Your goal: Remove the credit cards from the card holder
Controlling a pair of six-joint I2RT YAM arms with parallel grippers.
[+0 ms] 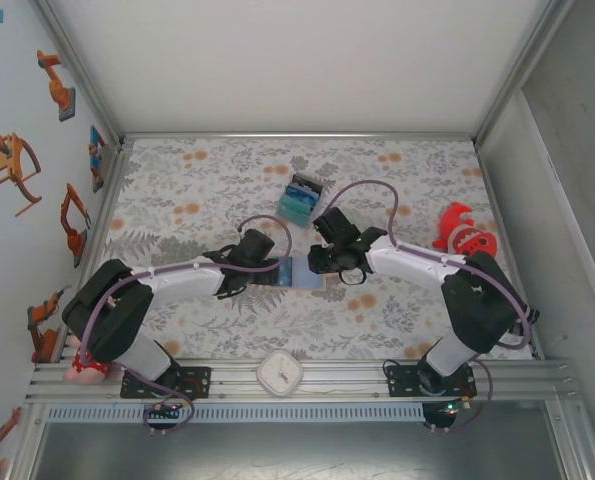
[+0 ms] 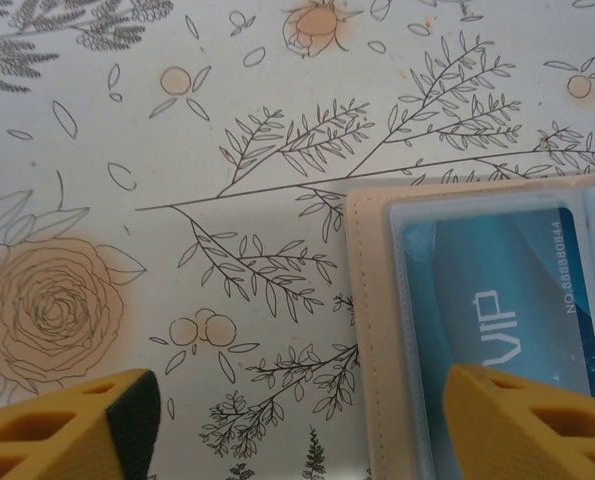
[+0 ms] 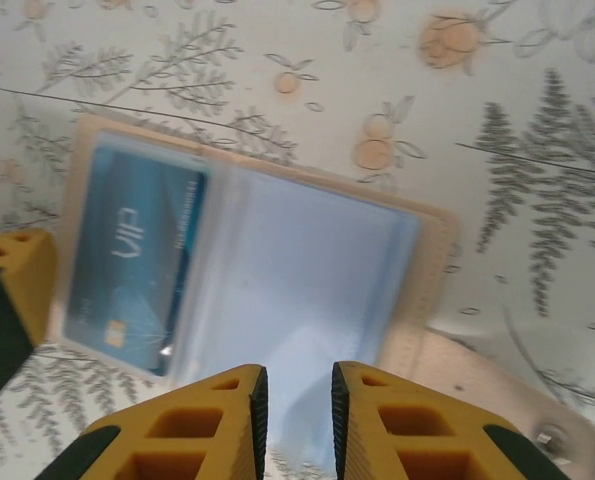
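**A:** Where's the card (image 2: 497,300)?

**B:** In the left half of the wallet (image 2: 372,330), which lies open between both grippers. Its long side runs parallel to the fold. The left gripper (image 2: 297,430) is nearer, wide open and empty, straddling the wallet's left edge.

**A:** And the right gripper (image 3: 299,425)?

**B:** It's over the wallet's right half, nearly closed. It isn't pinching anything.
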